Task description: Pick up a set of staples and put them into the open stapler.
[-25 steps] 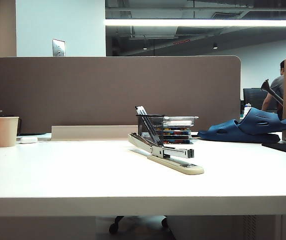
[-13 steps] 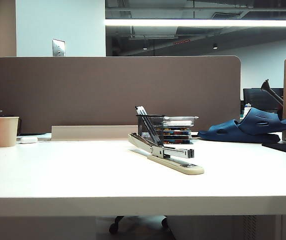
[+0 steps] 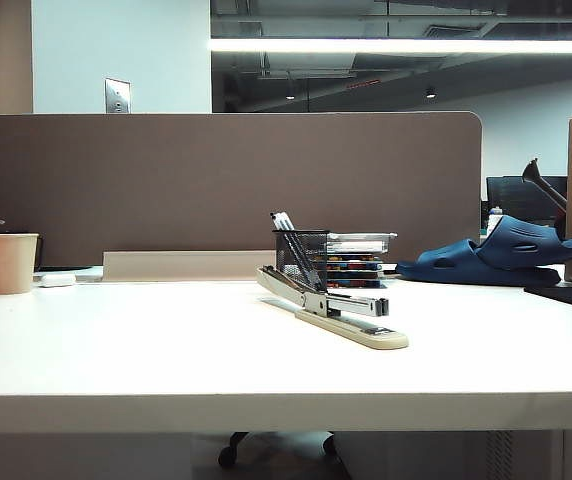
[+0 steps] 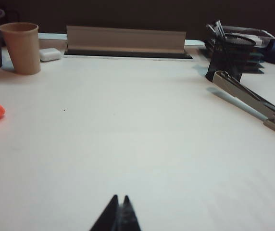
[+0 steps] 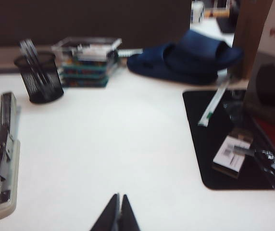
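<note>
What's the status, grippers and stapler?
Left gripper shut, empty, low over bare table. Right gripper shut, empty, pulled back. Stapler on table beside pen holder; staples apparently on black mat. Nothing in the way.

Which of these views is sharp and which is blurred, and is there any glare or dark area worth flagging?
Exterior view: sharp, though the ceiling light strip glares and the table looks washed out. Left wrist view: fairly clear, the shut left gripper a dark silhouette. Right wrist view: soft and blurred throughout; the stapler and the black mat lack crisp edges, above the shut right gripper.
</note>
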Controlling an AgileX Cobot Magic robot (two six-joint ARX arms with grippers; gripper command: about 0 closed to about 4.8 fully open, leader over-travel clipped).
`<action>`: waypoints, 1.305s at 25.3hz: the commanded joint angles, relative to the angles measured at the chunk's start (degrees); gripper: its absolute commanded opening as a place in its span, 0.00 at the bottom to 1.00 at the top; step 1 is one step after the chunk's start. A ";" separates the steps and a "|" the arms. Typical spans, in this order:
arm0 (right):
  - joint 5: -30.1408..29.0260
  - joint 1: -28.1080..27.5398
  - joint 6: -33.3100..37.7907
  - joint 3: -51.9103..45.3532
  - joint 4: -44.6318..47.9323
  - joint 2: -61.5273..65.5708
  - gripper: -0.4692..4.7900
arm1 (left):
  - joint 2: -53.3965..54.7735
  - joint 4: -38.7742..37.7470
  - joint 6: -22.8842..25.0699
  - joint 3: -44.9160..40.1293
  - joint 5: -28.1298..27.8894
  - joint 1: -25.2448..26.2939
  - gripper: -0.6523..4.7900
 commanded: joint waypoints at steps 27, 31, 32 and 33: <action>2.91 0.11 0.22 -10.91 6.36 -8.17 0.08 | 0.00 6.71 0.17 0.11 -0.33 0.04 0.11; 3.39 0.11 0.22 -10.91 5.95 -8.17 0.08 | 0.00 6.71 0.17 0.11 -0.33 0.04 0.11; 3.39 0.11 0.22 -10.91 5.62 -8.17 0.08 | 0.00 6.71 0.17 0.11 -0.35 0.04 0.11; 3.39 0.11 0.22 -10.91 5.27 -8.17 0.08 | 0.00 6.71 0.17 0.11 -0.35 0.04 0.11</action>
